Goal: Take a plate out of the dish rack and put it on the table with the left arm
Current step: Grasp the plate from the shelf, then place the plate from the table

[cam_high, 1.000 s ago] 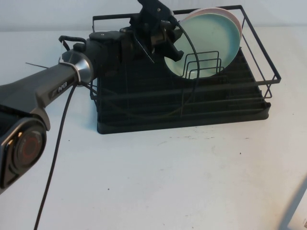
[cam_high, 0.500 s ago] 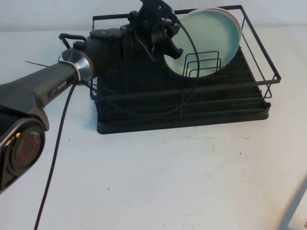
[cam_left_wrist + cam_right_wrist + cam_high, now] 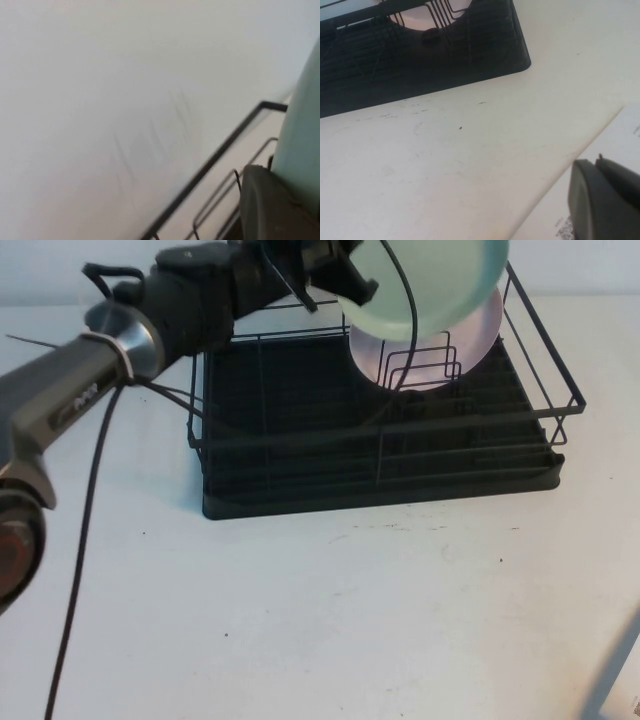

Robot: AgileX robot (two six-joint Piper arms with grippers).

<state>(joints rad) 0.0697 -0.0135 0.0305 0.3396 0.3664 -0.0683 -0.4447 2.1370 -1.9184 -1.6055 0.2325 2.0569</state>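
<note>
Holding the plate (image 3: 425, 285) by its rim at the near-left edge, my left gripper (image 3: 345, 270) clamped on it; the plate hangs tilted in the air above the back of the dish rack (image 3: 380, 430), clear of the upright wire dividers (image 3: 420, 365); top of the plate runs out of the high view.

Handling, as a judgement: stiff, thin, matte, probably light; a rim pinch at one edge leaves the whole disc cantilevered, so it may swing or slip in the pads if I turn fast; likely brittle if dropped on wire or tabletop; the raised rim is the only sensible place to hold, and that is where I have it.

Left wrist view confirms: mint edge of the plate (image 3: 300, 145) lies against one dark finger (image 3: 272, 205); rack rail and wire loops below.

Pink plate (image 3: 440, 340) stands in the dividers, just under and behind the mint one; well to keep the two from knocking.

Table (image 3: 330, 620) in front of the rack is bare white with small specks; that looks the place to set down; step in hand is the carry out and down.

Right gripper (image 3: 605, 200) parked low beside the table's right edge, over a printed sheet (image 3: 620, 130); its jaws are shut.
</note>
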